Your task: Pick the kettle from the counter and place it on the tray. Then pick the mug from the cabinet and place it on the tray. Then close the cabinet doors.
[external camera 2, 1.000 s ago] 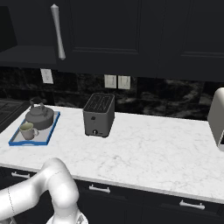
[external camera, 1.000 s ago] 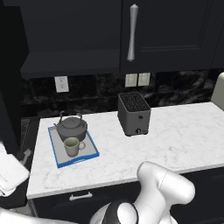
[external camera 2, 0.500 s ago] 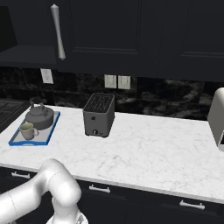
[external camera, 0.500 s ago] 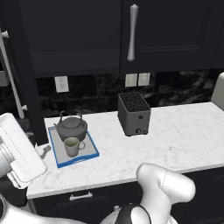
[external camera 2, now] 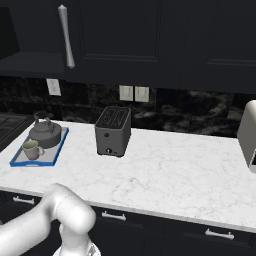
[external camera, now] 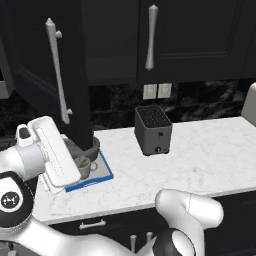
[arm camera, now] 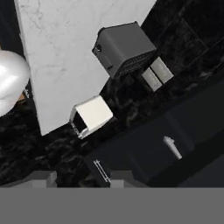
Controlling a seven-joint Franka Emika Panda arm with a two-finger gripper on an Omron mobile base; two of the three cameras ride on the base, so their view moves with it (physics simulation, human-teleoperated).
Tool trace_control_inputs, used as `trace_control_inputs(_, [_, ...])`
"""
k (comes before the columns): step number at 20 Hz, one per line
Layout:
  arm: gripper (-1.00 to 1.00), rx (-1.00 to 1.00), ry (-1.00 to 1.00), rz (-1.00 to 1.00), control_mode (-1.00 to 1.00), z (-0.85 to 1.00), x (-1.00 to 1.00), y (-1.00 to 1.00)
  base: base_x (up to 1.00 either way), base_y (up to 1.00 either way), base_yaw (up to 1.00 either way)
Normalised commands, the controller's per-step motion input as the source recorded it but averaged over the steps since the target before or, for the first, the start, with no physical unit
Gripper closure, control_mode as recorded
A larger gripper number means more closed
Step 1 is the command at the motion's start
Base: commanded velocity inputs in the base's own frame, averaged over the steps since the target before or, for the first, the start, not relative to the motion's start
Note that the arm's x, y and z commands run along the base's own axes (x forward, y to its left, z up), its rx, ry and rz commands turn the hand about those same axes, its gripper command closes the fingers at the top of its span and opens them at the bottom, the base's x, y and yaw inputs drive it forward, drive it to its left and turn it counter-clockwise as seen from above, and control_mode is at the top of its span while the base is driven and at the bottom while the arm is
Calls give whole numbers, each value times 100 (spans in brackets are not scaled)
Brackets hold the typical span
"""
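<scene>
The blue-rimmed tray [external camera 2: 50, 156] lies at the left end of the counter [external camera 2: 170, 170]. On it stand the dark kettle [external camera 2: 45, 133] and the small mug [external camera 2: 31, 149]. In the left base view the left cabinet door [external camera: 45, 65] stands part-way swung, and it hides much of the kettle [external camera: 90, 147]; the mug [external camera: 85, 167] and the tray [external camera: 95, 179] show below it. My white hand sits low beside that door. The right door [external camera: 190, 35] is shut. The gripper [arm camera: 81, 181] is open, with nothing between its tips, and looks along the counter.
A boxy dark toaster [external camera: 153, 130] stands mid-counter, below the wall outlets [external camera 2: 134, 93]. At the counter's right end is a white appliance [external camera 2: 247, 135]. Dark drawers with silver handles [external camera 2: 114, 216] run under the slab. My own arm crosses the lower left base view.
The left cabinet door has swung from the far left edge rightward over the tray. My arm has risen and moved right along with it. Kettle, mug and toaster have stayed put.
</scene>
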Motion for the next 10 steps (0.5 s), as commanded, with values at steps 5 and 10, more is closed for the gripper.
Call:
trace_control_inputs(5, [-100, 0, 30, 0, -100, 65, 89, -55, 0, 0, 0])
trace_control_inputs(10, [-100, 0, 33, 0, -100, 64, 99, -48, 0, 0, 0])
